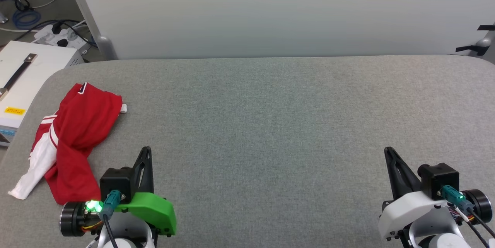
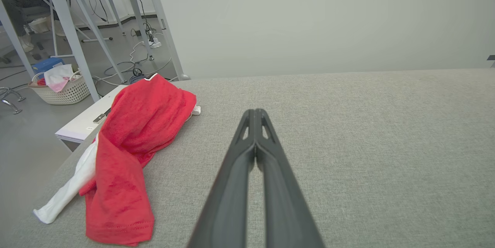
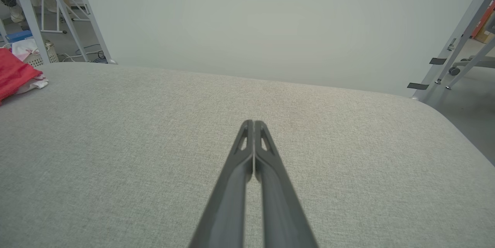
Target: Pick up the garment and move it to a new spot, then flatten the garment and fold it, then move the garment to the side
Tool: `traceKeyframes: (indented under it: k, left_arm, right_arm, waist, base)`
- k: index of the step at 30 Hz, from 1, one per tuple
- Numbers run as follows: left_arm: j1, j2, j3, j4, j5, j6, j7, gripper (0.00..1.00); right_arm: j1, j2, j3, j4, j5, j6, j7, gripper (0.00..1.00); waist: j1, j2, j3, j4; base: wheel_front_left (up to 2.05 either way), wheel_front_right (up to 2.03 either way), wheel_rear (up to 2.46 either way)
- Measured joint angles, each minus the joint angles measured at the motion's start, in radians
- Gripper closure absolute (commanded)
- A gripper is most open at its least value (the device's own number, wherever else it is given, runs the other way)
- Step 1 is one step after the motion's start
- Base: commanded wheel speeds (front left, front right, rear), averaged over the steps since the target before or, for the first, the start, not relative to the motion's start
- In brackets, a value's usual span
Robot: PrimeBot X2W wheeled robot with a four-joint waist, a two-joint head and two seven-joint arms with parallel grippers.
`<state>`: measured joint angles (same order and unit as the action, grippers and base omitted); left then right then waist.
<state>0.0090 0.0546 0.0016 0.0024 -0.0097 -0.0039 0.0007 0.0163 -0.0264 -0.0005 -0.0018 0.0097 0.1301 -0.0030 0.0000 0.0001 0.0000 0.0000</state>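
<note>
Where the head view looks down on the grey worktop point(image 1: 270, 124), the shirt point(image 1: 83, 132) lies crumpled near the left edge, red, with a white sleeve trailing toward the near-left corner. The left pincer point(image 1: 146, 151) stands near the shirt's near end, fingers together and holding nothing. The right pincer point(image 1: 388, 150) is well apart at the lower right, likewise pressed together and empty. A white box point(image 1: 27, 81) sits beyond the worktop's left edge.

In the left wrist view, the left pincer point(image 2: 255, 112) has its fingers meeting at the tips over bare worktop, with the shirt point(image 2: 143, 124) heaped to its left. A basket point(image 2: 62, 89) stands on the floor beyond.

In the right wrist view, the right pincer point(image 3: 253, 123) is closed over bare worktop, and a bit of the shirt point(image 3: 13, 74) shows at the left edge.
</note>
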Motion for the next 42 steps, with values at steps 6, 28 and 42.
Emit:
traceKeyframes:
  k: [6,28,42]
  left_arm:
    - [0.0,0.0,0.0,0.0,0.0,0.0,0.0,1.0]
    - [0.0,0.0,0.0,0.0,0.0,0.0,0.0,1.0]
    - [0.0,0.0,-0.003,-0.001,-0.001,0.009,-0.008,0.0]
  right_arm:
    - [0.0,0.0,0.0,0.0,0.0,0.0,0.0,1.0]
    - [0.0,0.0,0.0,0.0,0.0,0.0,0.0,1.0]
    - [0.001,0.001,-0.002,-0.001,0.004,0.0,-0.005,0.0]
  waist:
    - [0.0,0.0,0.0,0.0]
    - [0.0,0.0,0.0,0.0]
    - [0.0,0.0,0.001,0.0]
  base:
    - [0.0,0.0,0.0]
    - [0.0,0.0,0.0]
    - [0.0,0.0,0.0]
